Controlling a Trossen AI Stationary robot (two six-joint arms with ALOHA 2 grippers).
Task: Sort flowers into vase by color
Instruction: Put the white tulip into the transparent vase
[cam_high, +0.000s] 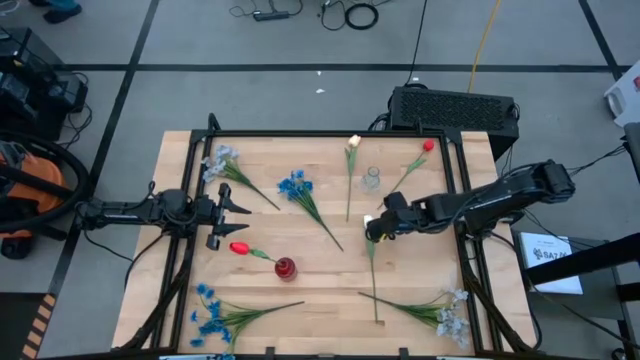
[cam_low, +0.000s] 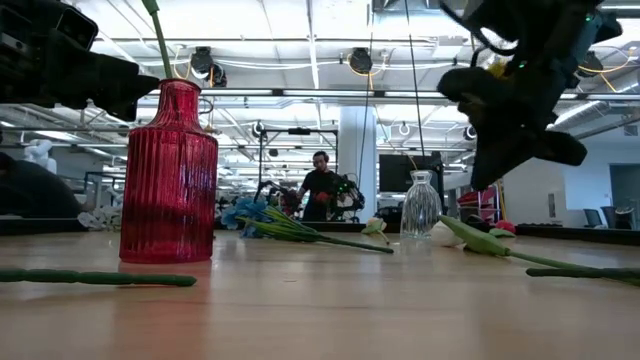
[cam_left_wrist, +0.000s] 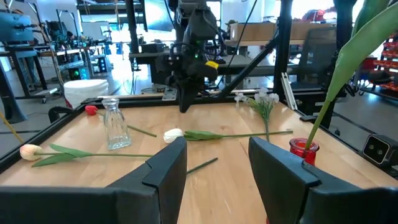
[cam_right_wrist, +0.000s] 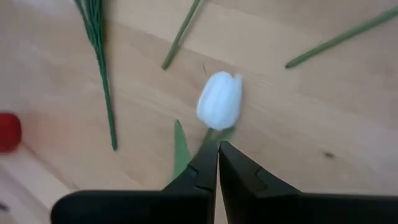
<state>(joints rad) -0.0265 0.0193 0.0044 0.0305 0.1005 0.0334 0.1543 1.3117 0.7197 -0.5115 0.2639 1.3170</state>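
Observation:
A white tulip (cam_right_wrist: 219, 99) lies flat on the table, its stem (cam_high: 374, 285) running toward the near edge. My right gripper (cam_right_wrist: 217, 148) is shut and hangs just above the stem below the head; the low view shows a gap between the gripper (cam_low: 485, 178) and the white tulip (cam_low: 445, 235). A red ribbed vase (cam_high: 285, 267) holds one red tulip (cam_high: 238, 248), its stem leaning out of the mouth. A small clear glass vase (cam_high: 371, 180) stands toward the back of the table. My left gripper (cam_high: 238, 218) is open and waits left of the red vase (cam_left_wrist: 303, 149).
Loose flowers lie flat on the table: a cream tulip (cam_high: 352, 142), a red tulip (cam_high: 428, 146), a blue cluster (cam_high: 293, 185), a pale spray (cam_high: 218, 160), a blue bunch (cam_high: 208, 315) and a pale spray (cam_high: 450, 318) near the front edge. A person stands beyond the table (cam_low: 320, 185).

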